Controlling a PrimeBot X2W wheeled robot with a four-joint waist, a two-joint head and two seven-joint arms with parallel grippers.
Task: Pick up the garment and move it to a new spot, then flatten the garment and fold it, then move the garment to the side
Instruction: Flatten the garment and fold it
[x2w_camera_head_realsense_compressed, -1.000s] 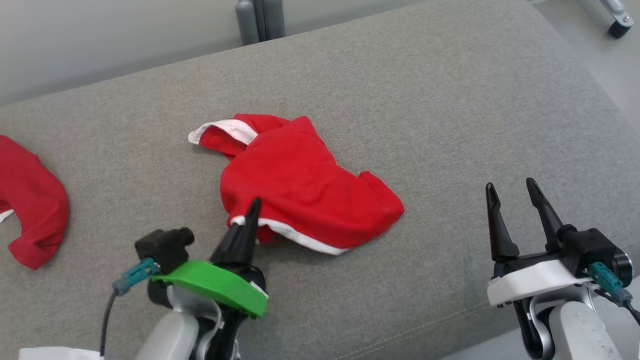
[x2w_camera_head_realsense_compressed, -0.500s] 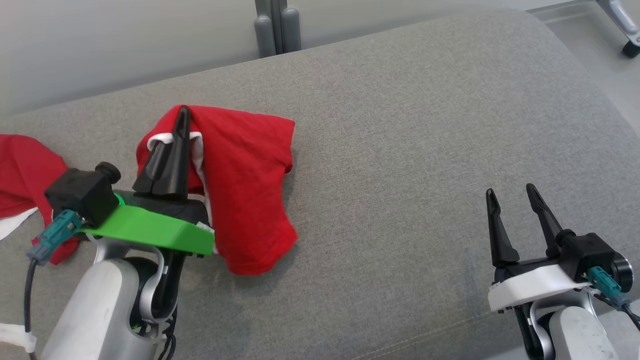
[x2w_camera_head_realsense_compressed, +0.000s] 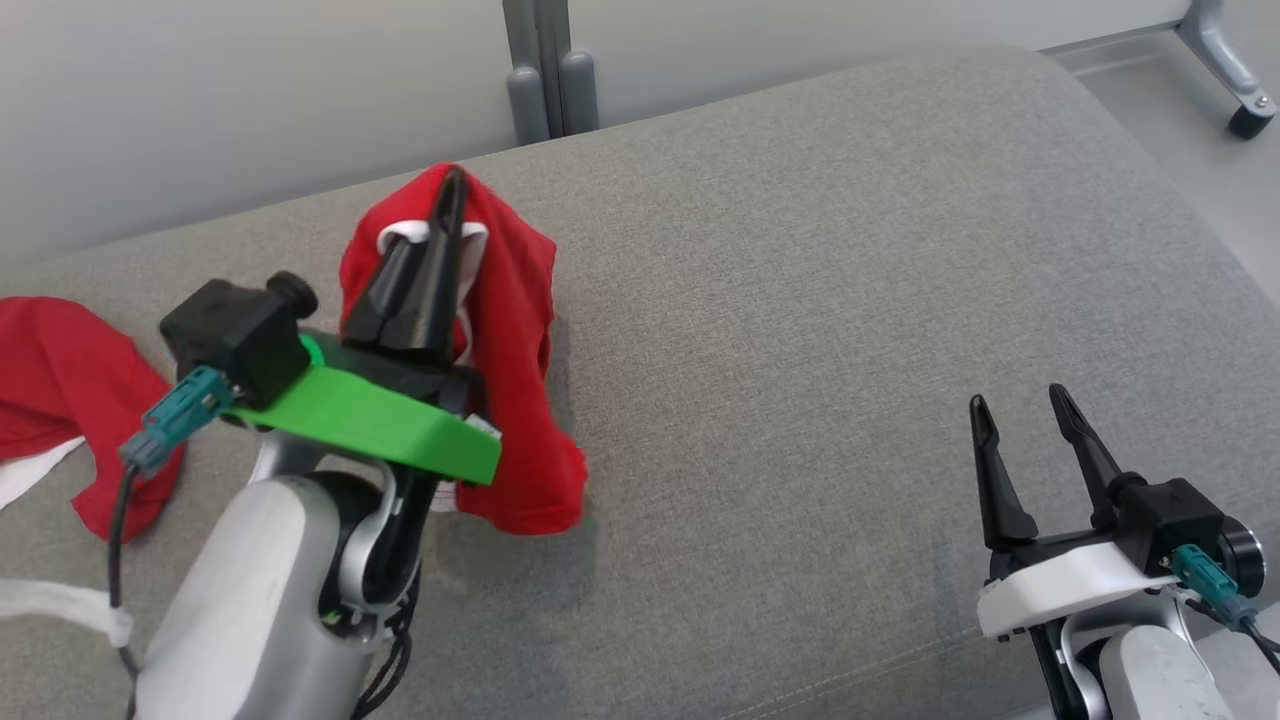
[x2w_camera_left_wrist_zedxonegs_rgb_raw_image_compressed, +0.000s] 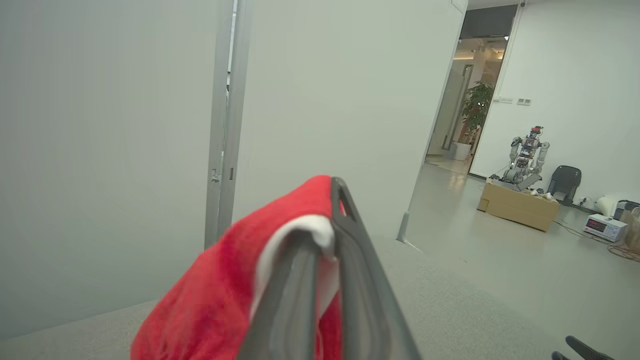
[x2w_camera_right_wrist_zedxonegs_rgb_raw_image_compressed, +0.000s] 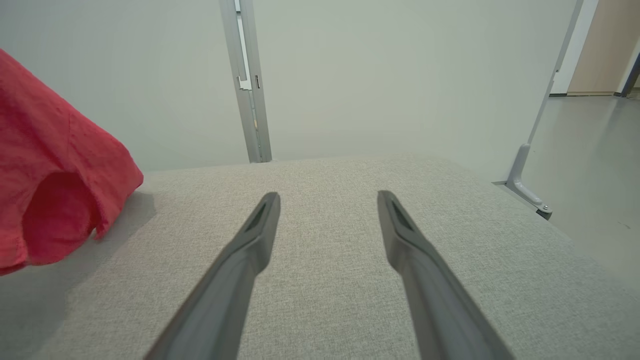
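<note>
Grey upholstered cushion (x2w_camera_head_realsense_compressed: 800, 300) spreads under both arms, with a pale wall behind it. Left of centre in the upper half of the head view, the red garment (x2w_camera_head_realsense_compressed: 515, 330) with white trim hangs lifted, clamped at its top edge between the closed fingers of the left pincer (x2w_camera_head_realsense_compressed: 452, 182). Whether its lower end touches the cushion is unclear. At lower right, the right pincer (x2w_camera_head_realsense_compressed: 1017, 400) has its fingers apart, holding nothing. A second red cloth (x2w_camera_head_realsense_compressed: 60, 370) lies at the left edge.
</note>
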